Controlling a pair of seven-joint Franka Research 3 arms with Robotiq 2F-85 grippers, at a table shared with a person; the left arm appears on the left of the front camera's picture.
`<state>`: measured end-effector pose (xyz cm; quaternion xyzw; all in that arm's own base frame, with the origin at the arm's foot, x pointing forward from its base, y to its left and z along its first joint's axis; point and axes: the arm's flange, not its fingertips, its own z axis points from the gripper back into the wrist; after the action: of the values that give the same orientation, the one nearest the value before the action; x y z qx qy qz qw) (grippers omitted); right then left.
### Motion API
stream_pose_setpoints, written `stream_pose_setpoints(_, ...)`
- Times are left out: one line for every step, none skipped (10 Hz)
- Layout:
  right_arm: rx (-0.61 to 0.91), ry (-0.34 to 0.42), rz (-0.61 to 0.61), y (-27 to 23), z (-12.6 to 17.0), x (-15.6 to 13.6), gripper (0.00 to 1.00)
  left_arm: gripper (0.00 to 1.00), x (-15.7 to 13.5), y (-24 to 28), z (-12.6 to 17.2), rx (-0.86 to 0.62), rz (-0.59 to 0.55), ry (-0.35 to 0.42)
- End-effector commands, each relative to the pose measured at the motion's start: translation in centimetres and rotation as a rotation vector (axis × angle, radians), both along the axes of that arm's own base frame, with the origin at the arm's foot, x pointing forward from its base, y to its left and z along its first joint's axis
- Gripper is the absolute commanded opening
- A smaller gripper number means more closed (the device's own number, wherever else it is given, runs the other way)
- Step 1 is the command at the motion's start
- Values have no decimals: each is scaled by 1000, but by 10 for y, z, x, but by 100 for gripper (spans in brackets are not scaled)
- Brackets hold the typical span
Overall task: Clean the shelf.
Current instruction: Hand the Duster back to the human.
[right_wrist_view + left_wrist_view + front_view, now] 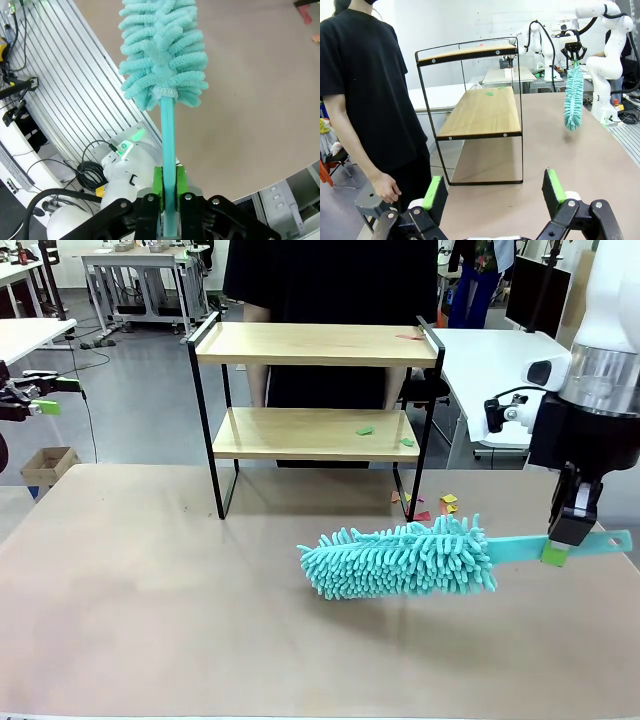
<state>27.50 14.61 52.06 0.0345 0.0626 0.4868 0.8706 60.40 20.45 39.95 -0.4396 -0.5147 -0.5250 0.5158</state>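
Observation:
The shelf (315, 343) stands at the table's far side, and the left wrist view catches the shelf (480, 112) from its end. Green scraps (365, 430) lie on its lower board and a red scrap (408, 337) on the top one. A teal fluffy duster (400, 560) hovers low over the table in front of the shelf's right end. My right gripper (558, 540) is shut on its flat handle (168, 135), to the right of the duster head (162, 50). My left gripper (493, 192) is open and holds nothing, off the table's left side (50, 395), facing the shelf.
A person in black (365, 90) stands right behind the shelf. Coloured paper scraps (435, 505) lie on the table by the shelf's right legs. A white table (490, 355) is at the back right, a cardboard box (48, 465) on the floor at left.

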Motion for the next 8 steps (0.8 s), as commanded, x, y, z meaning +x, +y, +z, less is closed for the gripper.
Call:
stream_pose_setpoints(4,0,-18,2,2,0,13,100,-1,-1,2,-2,-4,-15)
stream_pose_setpoints(4,0,-18,2,2,0,13,100,-1,-1,2,-2,-4,-15)
stream_pose_setpoints(4,0,-18,2,2,0,13,100,-1,-1,2,-2,-4,-15)
stream_pose_setpoints(4,0,-18,2,2,0,13,100,-1,-1,2,-2,-4,-15)
stream_pose_setpoints(4,0,-18,2,2,0,13,100,-1,-1,2,-2,-4,-15)
stream_pose_setpoints(0,0,0,0,0,0,13,100,-1,-1,2,-2,-4,-15)
stream_pose_setpoints(39,-12,14,-11,9,22,13,100,-1,-1,2,-2,-4,-15)
stream_pose_setpoints(93,-17,53,-25,14,41,13,100,-1,-1,2,-2,-4,-15)
